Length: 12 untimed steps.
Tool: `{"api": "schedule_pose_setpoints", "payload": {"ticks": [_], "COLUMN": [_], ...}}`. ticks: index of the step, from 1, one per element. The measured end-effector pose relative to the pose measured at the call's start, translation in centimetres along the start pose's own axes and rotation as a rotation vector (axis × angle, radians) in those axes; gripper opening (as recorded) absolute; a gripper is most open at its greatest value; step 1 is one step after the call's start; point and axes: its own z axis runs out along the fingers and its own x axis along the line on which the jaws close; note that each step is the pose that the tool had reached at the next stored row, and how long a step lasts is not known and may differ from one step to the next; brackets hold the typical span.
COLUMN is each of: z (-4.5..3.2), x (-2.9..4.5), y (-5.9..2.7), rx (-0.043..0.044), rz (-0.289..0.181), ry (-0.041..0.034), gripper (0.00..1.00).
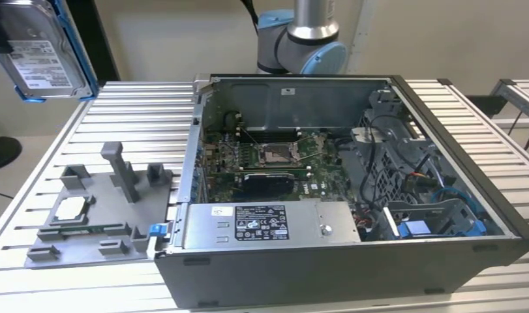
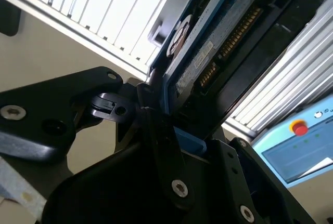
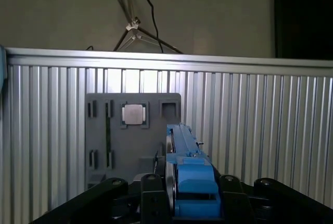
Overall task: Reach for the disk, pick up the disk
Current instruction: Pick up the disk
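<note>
**First wrist view: disk pinched edge-on above the tabletop**

Nearest, the gripper (image 3: pixel 191 195) is pressing its fingers (image 3: pixel 151 190) onto the blue-framed disk (image 3: pixel 179 141), which is hanging edge-on, clear of everything. Beyond it, a grey fixture (image 3: pixel 104 130) carrying a small chip (image 3: pixel 133 114) is lying on the ribbed tabletop (image 3: pixel 260 130). In the exterior view the disk (image 1: pixel 42 55) is hanging high, well apart from the open computer case (image 1: pixel 351 215). It is probably stiff, dense and shock-sensitive (smooth metal faces slip), so the bracket's rails are looking the safer hold.

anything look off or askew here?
Nothing stands out. The disk sits straight in the gripper, the chip lies flat in its grey fixture, and the open computer case stands level.
</note>
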Motion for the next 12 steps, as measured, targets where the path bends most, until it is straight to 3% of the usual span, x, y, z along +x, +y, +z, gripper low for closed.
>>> {"api": "schedule_pose_setpoints", "payload": {"ticks": [12], "z": [-0.01], "x": [0.01], "y": [-0.59], "rx": [0.0000], "rz": [0.000], "ry": [0.0000], "gripper": [0.00]}}
